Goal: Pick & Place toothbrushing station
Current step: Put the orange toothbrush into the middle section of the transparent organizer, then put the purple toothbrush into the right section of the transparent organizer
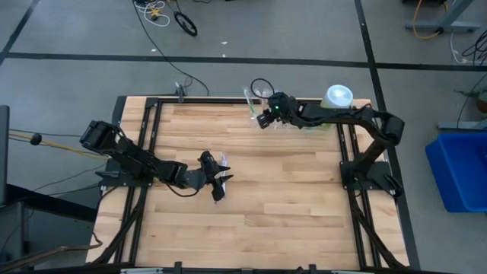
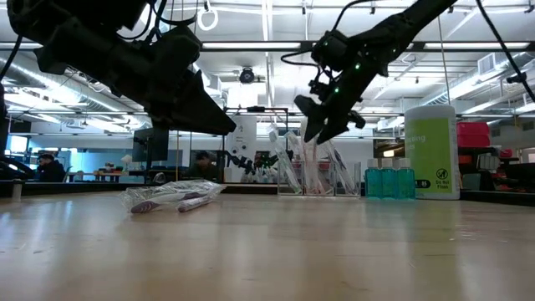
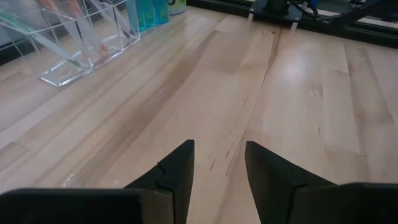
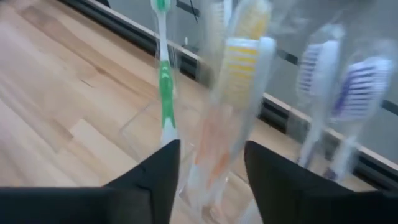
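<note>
The toothbrushing station, a low see-through rack, stands at the table's far edge with slim toothbrushes upright in it. My right gripper hangs open just above it. In the right wrist view its fingers stand on either side of a wrapped yellow-and-orange toothbrush that sits in the rack beside a green one and purple ones. My left gripper is open near the table's middle, with nothing between its fingers. Wrapped toothbrushes lie flat on the table by it.
A big light-green bottle with a white cap stands at the far right, next to small blue-capped bottles. Black frame rails run along the table's sides. The near half of the wooden table is bare wood.
</note>
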Available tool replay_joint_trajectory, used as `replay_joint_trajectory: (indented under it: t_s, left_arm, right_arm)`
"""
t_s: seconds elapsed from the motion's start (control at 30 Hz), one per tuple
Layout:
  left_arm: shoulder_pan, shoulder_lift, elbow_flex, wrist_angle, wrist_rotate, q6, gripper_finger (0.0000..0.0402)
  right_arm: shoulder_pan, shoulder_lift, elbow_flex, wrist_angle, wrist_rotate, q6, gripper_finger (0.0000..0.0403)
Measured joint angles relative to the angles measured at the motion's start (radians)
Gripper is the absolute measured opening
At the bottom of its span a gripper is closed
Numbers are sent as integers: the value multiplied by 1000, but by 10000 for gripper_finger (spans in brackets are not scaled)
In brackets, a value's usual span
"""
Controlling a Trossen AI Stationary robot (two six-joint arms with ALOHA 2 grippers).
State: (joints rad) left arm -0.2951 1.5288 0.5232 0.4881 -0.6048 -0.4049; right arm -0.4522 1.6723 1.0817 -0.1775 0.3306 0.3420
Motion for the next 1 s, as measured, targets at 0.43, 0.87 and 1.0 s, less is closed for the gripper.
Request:
replay_joint_trajectory:
  t_s: [0.43,0.87,1.0]
  left_arm:
    - [0,0,0,0,0,0,141]
    - [0,0,0,-10,0,3,141]
    - [-11,-1,1,-23,4,26,141]
  right_arm:
    - [32,-190,0,-18,89,-32,223]
    - [383,-214,-200,408,167,-161,152]
    - [541,-214,-286,528,140,-255,133]
